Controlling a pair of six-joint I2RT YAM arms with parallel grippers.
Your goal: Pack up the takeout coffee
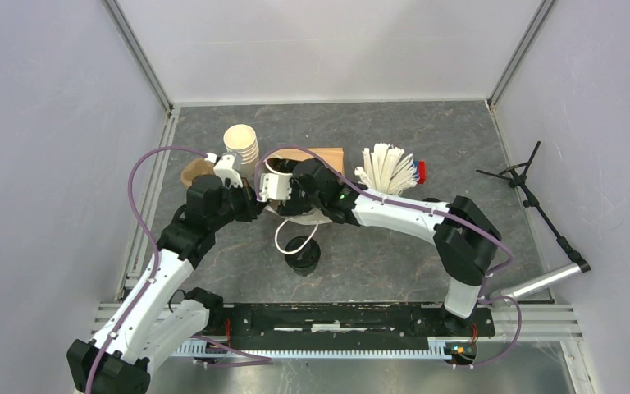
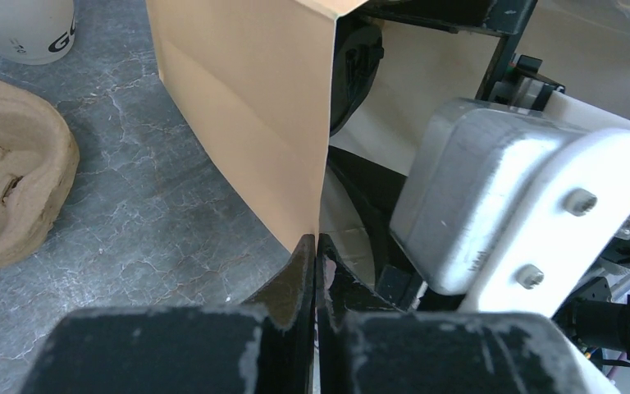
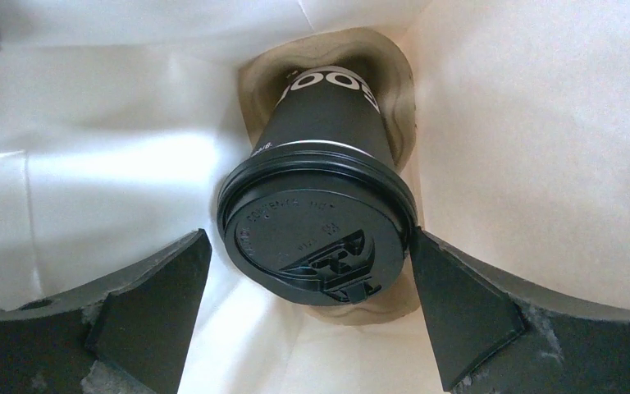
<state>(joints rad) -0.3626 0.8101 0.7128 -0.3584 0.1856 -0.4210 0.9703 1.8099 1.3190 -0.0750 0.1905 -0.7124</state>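
**Inspector:** Left side first. Status?

**Assistant:** The left gripper (image 2: 316, 246) is pinched tight on the open edge of the paper bag (image 2: 246, 107). There is no cup between its fingers.

**Inspector:** And the right?

**Assistant:** The right gripper (image 3: 310, 246) stands wide inside the bag. A lidded cup (image 3: 316, 238) sits directly between its fingers, seated in a pulp tray (image 3: 402, 115). The jaws are not closed on it.

**Inspector:** Differences between views?

**Assistant:** Both wrist views show the inside of the bag. Only the top view shows a second lidded cup (image 1: 302, 256) on the table (image 1: 394, 254), outside the bag, on the base side of both grippers.
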